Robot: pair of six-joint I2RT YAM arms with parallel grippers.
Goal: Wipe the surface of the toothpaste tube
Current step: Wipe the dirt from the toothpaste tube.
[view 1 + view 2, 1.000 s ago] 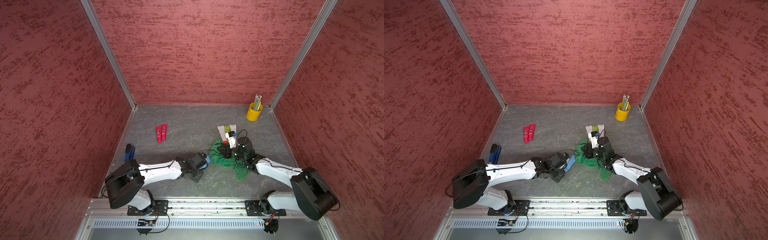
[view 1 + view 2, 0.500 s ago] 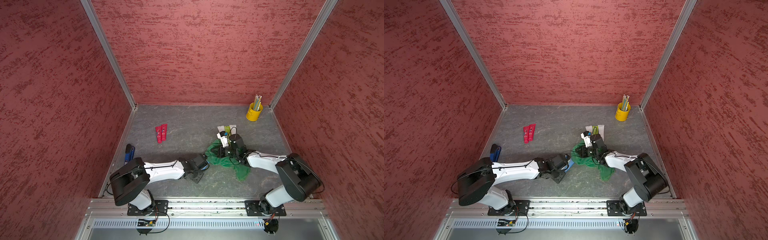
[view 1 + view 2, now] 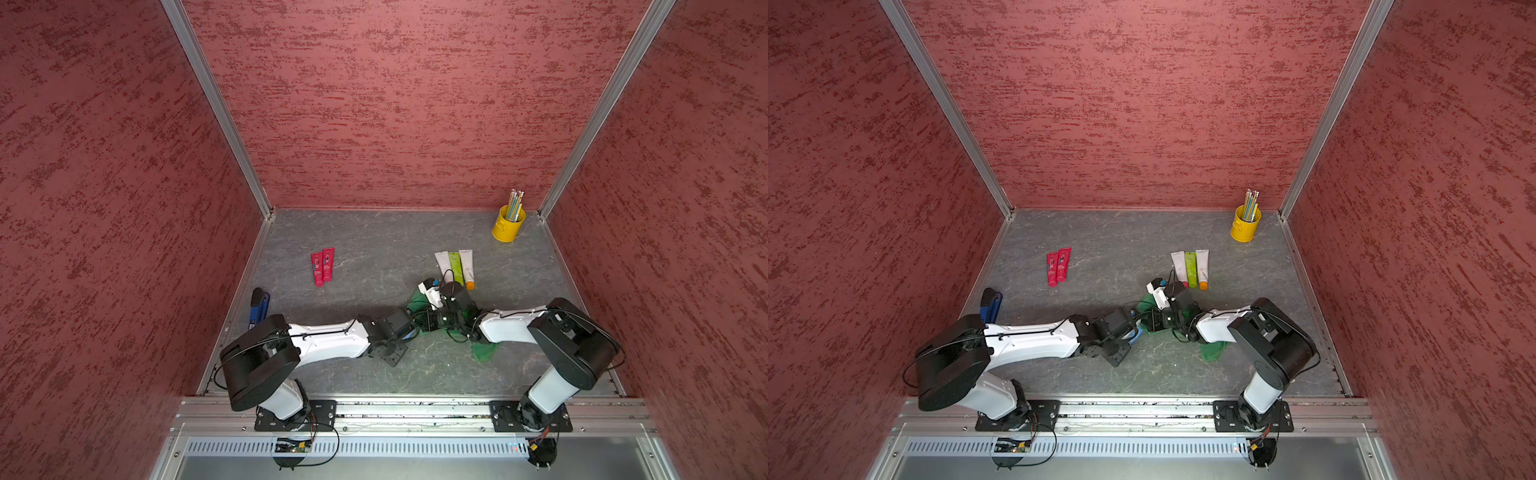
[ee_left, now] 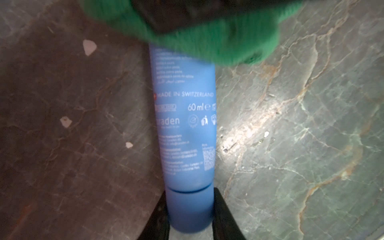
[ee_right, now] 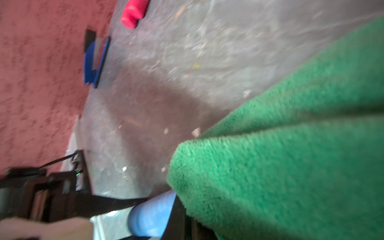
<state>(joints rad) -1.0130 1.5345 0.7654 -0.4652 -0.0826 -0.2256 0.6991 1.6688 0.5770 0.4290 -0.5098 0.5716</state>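
Observation:
A blue toothpaste tube (image 4: 186, 124) lies on the grey stone floor, back label up. My left gripper (image 4: 190, 209) is shut on its cap end, one black finger (image 4: 221, 209) on each side. A green cloth (image 4: 228, 39) covers the tube's far end, and my right gripper (image 5: 191, 228) is shut on this green cloth (image 5: 291, 166), right beside the tube (image 5: 151, 216). In both top views the two grippers meet mid-floor: left gripper (image 3: 409, 330), right gripper (image 3: 432, 322), a sliver of blue tube (image 3: 1136, 332), and the cloth (image 3: 1212, 351) trailing under the right arm.
Two red tubes (image 3: 322, 266) lie at the middle left. Three tubes, white, green and white (image 3: 455, 266), lie just behind the right wrist. A yellow cup of pencils (image 3: 508, 224) stands in the back right corner. A blue object (image 3: 258, 307) sits by the left wall.
My left jaws have closed onto the tube's cap. The right arm has swung the cloth leftward and nearer, bringing it over the tube's far end.

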